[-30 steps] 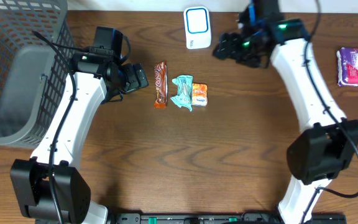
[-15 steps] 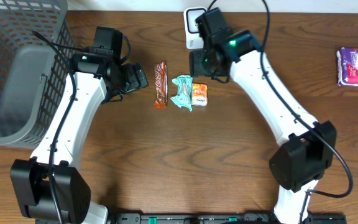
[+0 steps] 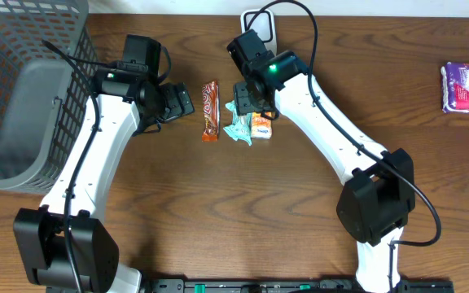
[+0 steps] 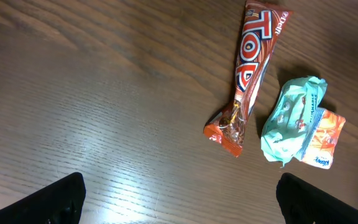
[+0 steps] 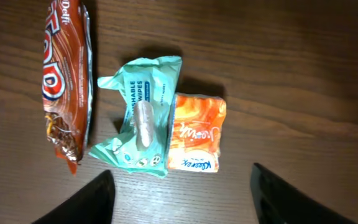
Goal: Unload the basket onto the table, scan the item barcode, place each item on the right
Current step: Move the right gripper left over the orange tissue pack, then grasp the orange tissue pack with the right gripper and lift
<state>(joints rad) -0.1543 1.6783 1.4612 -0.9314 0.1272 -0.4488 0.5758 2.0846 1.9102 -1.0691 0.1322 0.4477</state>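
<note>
Right now I am at the reach-and-pick step, with nothing lifted and nothing scanned yet. Seen from overhead, three small items lie in a row a little toward 12 o'clock from the middle of the wooden table (image 3: 218, 212). A brown chocolate bar (image 3: 210, 110) is at the 9 o'clock end, a teal wipes packet (image 3: 238, 124) is in the middle, and an orange tissue pack (image 3: 261, 126) touches the packet's 3 o'clock side. The right gripper (image 5: 180, 183) hangs directly over the packet and the tissue pack, its two fingers well apart with nothing between them. I judge that one of these two is the item to scan, but I cannot tell which. The left gripper (image 4: 179, 190) sits at 9 o'clock of the bar, spread wide and empty, its camera taking in all three items. The white scanner (image 3: 251, 18) stands at the 12 o'clock edge of the table, partly hidden by the right arm. A grey mesh basket (image 3: 23, 49) fills the 10 o'clock corner, and a purple packet (image 3: 467, 88) lies well apart at 2 o'clock. Next I would need to lower the right gripper and settle on a single item so its neighbour is not dragged along. Then I would close across its narrow sides, lift it, and carry it toward 12 o'clock with the barcode facing the scanner. I can make out no barcode on the upturned faces, so a turn may be called for.
</note>
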